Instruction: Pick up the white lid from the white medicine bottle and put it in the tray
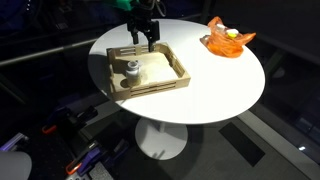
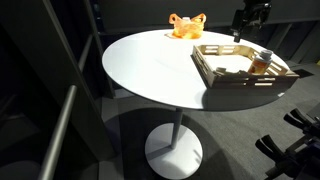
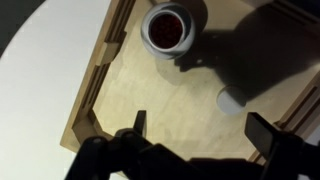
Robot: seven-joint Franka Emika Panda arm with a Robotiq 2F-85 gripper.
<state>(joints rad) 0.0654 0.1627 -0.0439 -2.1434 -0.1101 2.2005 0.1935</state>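
Claw (image 3: 200, 128) is spread wide with nothing in it, hanging above the wooden tray (image 1: 155, 87) on the round white table (image 1: 220, 85). White lid (image 3: 232, 100) lies flat on the tray floor, apart from the open medicine bottle (image 3: 170, 28). In the wrist view the lid sits below the claw, between the fingers (image 3: 264, 132) and closer to one of them. Orange object (image 1: 228, 40) is well apart from the tray.
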